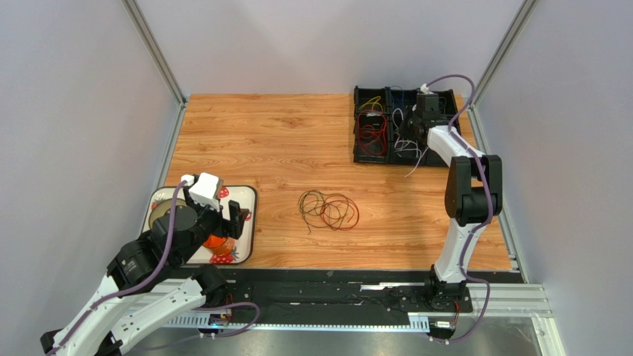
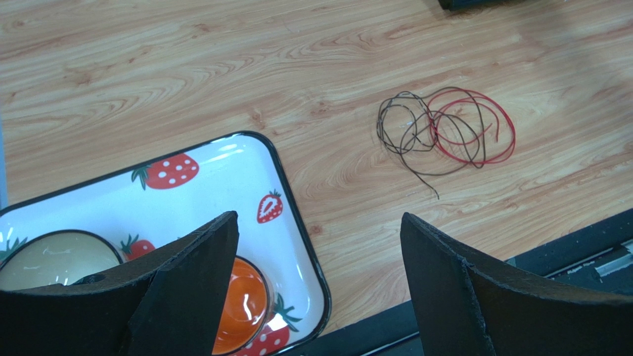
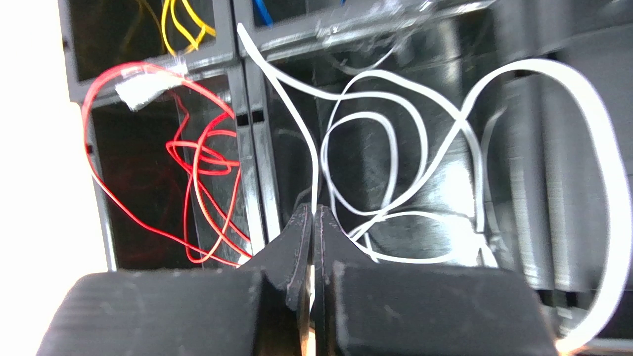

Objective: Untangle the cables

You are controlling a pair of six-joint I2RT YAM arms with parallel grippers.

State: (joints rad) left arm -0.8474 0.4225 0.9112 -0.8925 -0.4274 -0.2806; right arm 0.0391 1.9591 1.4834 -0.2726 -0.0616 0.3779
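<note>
The right tool is clamped on a white cable over the black bin, the left tool stands apart, and the brown-and-red tangle lies on the tabletop, its long axis running left-right.

The wood-grain tabletop fills the middle of the overhead view, with a black strip along its bottom edge. At lower left of the frame sits a white rectangular tray with a dark rim and strawberry prints, close to the table's left side. At upper right sits a black divided bin, near the far edge. Around the centre, well apart from both, a loose tangle of dark brown and red cables lies flat on the wood. One white cable trails from the bin's lower edge onto the boards.
</note>
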